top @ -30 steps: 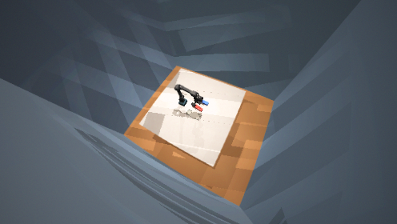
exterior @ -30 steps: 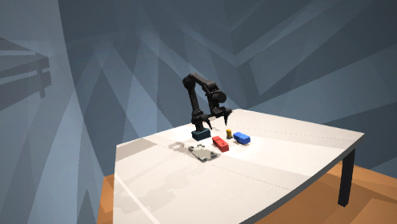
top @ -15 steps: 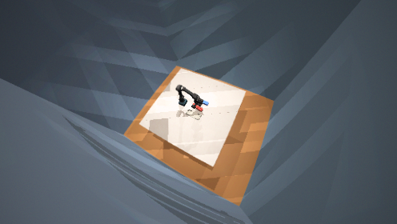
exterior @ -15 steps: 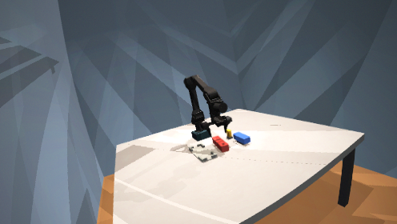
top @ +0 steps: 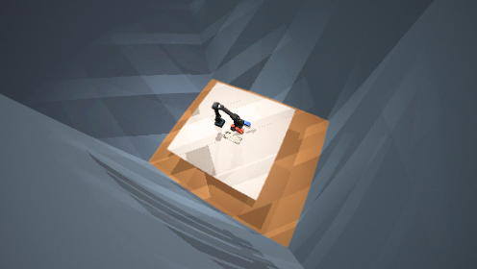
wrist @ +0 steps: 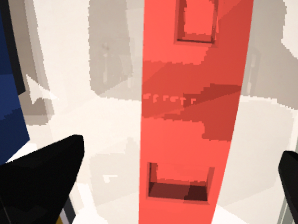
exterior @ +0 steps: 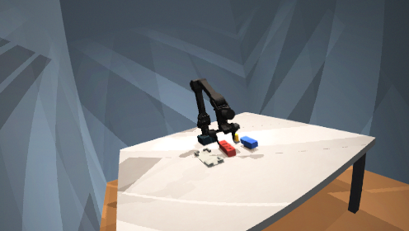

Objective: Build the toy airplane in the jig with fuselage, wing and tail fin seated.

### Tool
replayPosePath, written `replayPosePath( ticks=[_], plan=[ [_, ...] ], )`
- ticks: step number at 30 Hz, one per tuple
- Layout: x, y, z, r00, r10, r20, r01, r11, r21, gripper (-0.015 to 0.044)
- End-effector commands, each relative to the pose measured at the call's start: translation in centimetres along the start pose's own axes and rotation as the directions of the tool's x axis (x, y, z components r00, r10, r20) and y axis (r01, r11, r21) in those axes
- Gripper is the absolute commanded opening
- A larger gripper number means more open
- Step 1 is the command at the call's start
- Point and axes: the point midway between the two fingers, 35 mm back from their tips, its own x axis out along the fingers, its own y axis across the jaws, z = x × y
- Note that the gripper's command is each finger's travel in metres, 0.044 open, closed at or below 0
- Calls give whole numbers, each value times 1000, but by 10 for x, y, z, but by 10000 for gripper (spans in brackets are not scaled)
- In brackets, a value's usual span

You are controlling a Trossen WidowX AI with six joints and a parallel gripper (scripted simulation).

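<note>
The red fuselage (top: 238, 130) (exterior: 228, 148) (wrist: 187, 135) lies on the table outside the cradle; two sockets show on its top in the wrist view. My gripper (exterior: 227, 139) (wrist: 183, 153) is open and empty, low over the fuselage, with one finger on either side of it. The blue wing (top: 247, 124) (exterior: 249, 143) (wrist: 12, 102) lies beside the fuselage. The yellow tail fin (exterior: 237, 139) stands between them, partly hidden by a finger. The pale cradle (top: 233, 138) (exterior: 212, 161) lies on the other side of the fuselage with no part in it.
The arm's dark base (top: 219, 123) (exterior: 204, 139) stands on the white table (top: 240, 178) (exterior: 173, 186), behind the cradle in the exterior view. The wing and tail fin are close to the left finger in the wrist view.
</note>
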Motion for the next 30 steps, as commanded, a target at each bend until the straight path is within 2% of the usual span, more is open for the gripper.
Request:
replayPosePath(
  ticks=[1,25,30],
  plan=[
    [9,-1,-2,1000,-7,-9,7,1000,-7,440],
    [45,-2,-3,1000,-7,-9,7,1000,-7,440],
    [45,-2,-3,1000,-7,-9,7,1000,-7,309]
  ],
)
